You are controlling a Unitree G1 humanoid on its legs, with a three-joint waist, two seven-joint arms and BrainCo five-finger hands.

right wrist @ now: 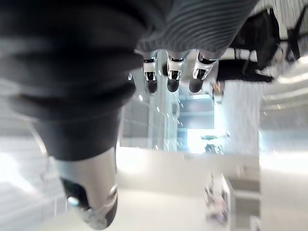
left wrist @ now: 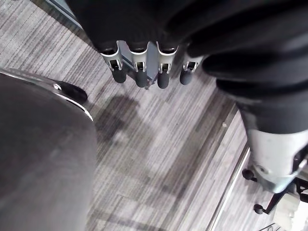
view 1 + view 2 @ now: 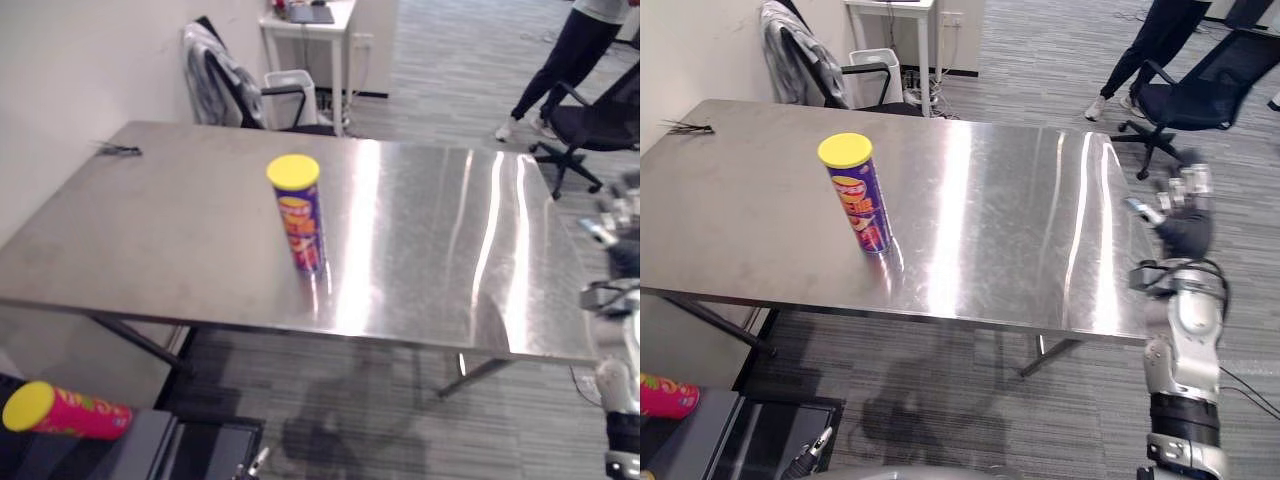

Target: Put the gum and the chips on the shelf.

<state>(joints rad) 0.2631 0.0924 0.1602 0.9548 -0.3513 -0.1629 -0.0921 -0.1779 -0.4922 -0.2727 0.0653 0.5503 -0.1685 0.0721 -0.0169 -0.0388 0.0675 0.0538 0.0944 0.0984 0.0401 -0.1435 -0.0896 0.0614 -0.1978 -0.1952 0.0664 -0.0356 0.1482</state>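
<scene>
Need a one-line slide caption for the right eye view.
Yellow-lidded purple chips can stands upright on the steel table; right hand hovers beside its edge.

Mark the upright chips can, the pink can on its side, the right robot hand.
upright chips can (image 3: 301,225): left eye view, mid-body.
pink can (image 3: 75,413): left eye view, side wall.
right robot hand (image 3: 1185,232): right eye view, dark cover.

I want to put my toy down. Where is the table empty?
Most of the table is bare: from the can to the right edge by the robot hand, and left of the can. Dark bits lie in the far-left corner.
</scene>
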